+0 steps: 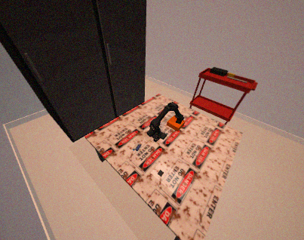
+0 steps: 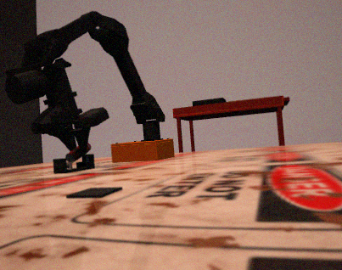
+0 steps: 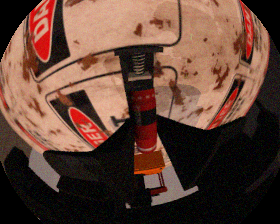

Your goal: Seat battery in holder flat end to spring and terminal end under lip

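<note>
My gripper (image 2: 78, 148) (image 3: 143, 120) is shut on the red battery (image 2: 79, 151) (image 3: 143, 116). It holds the battery tilted, with the lower end dipping into the black holder (image 2: 87, 161) (image 3: 132, 82) and the other end raised. In the wrist view the battery lines up with the holder's channel, and the spring (image 3: 139, 64) shows just beyond the battery's far end. In the top view the arm (image 1: 163, 121) bends down over the mat; the battery and the holder are too small to make out there.
The arm's orange base block (image 1: 175, 122) (image 2: 142, 149) stands right behind the holder. A red cart (image 1: 223, 92) (image 2: 232, 106) stands beyond the mat. A tall black cabinet (image 1: 75, 56) is at the left. A small blue item (image 1: 136, 147) and a flat black patch (image 1: 160, 172) (image 2: 93, 192) lie on the mat.
</note>
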Controlling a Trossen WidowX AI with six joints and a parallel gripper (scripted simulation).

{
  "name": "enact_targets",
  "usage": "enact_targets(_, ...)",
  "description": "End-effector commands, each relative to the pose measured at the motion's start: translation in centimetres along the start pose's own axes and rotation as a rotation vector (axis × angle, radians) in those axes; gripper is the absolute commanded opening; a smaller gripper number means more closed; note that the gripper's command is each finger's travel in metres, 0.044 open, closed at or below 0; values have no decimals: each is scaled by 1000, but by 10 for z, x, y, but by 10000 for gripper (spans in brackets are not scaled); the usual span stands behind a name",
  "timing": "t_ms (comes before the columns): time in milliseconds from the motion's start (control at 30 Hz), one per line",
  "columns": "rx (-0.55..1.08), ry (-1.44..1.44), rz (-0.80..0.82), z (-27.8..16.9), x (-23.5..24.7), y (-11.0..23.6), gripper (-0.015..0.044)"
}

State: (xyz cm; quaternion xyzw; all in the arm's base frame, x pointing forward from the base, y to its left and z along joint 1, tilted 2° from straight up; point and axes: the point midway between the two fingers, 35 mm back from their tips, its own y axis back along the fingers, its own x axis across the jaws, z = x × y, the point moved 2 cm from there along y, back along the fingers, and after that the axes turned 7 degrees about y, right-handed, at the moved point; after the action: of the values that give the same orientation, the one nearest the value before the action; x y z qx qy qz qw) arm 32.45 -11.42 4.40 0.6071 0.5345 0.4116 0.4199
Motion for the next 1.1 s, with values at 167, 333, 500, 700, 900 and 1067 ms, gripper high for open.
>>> enact_targets(167,54,-6,5,6,-1,-2,84)
enact_targets(333,83,-7,10,8,-2,-4,84)
enact_targets(500,112,-7,14,10,-2,-5,84)
enact_targets(700,143,-7,18,12,-2,-7,84)
enact_targets(900,143,-7,20,14,-3,-7,84)
enact_targets(1067,142,-7,22,17,-3,-6,84)
